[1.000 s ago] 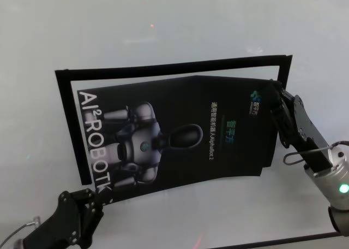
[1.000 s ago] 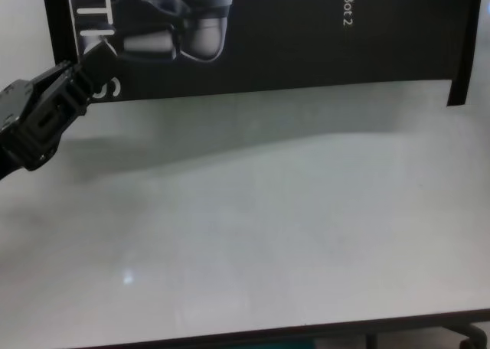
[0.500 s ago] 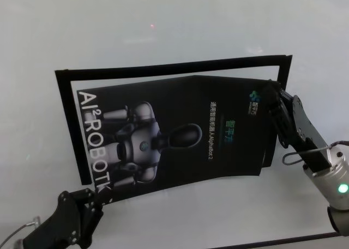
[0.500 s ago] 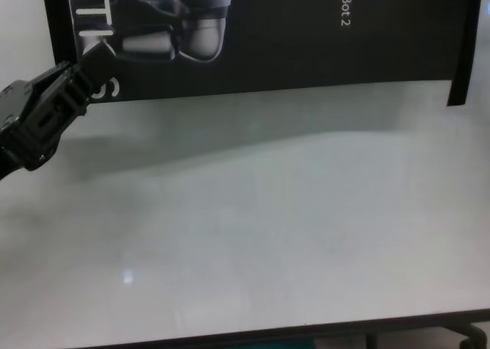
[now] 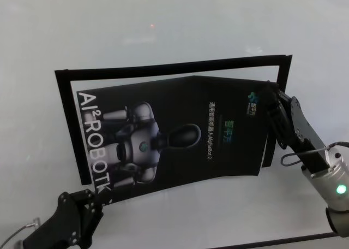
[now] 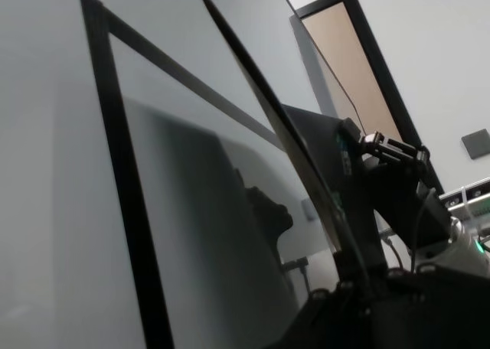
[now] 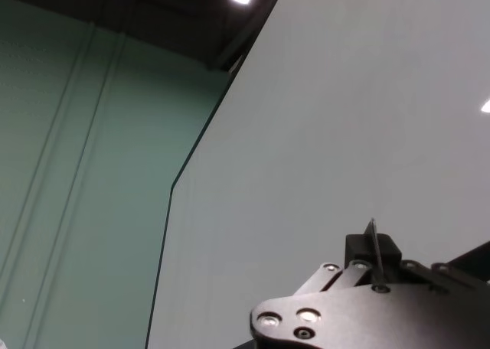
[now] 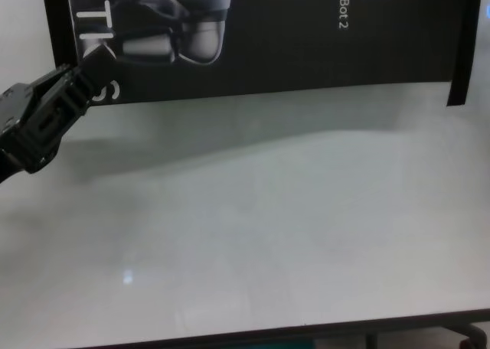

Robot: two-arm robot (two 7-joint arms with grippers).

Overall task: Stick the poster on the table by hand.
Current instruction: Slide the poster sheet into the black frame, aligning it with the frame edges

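Note:
The black glossy poster (image 5: pixel 174 134) with the grey-white robot image hangs bowed over the pale table (image 5: pixel 163 19), inside narrow black tape strips (image 5: pixel 163 67). My left gripper (image 5: pixel 94 199) is shut on the poster's near left corner, by the white lettering; it shows in the chest view (image 8: pixel 70 83) on the poster (image 8: pixel 291 43). My right gripper (image 5: pixel 267 93) is shut on the poster's far right corner. The left wrist view shows the poster (image 6: pixel 283 127) edge-on and raised off the table. The right wrist view shows my right gripper (image 7: pixel 373 249) pinching the thin edge.
Black tape strips run along the left side (image 5: pixel 70 129) and the right side (image 5: pixel 278 112) of the poster. The table's dark near edge (image 8: pixel 306 332) shows in the chest view. Bare tabletop (image 8: pixel 268 234) lies between the poster and that edge.
My right gripper has shifted slightly left with the poster's right corner, and the poster's right edge has moved in a little. The left gripper has not visibly moved.

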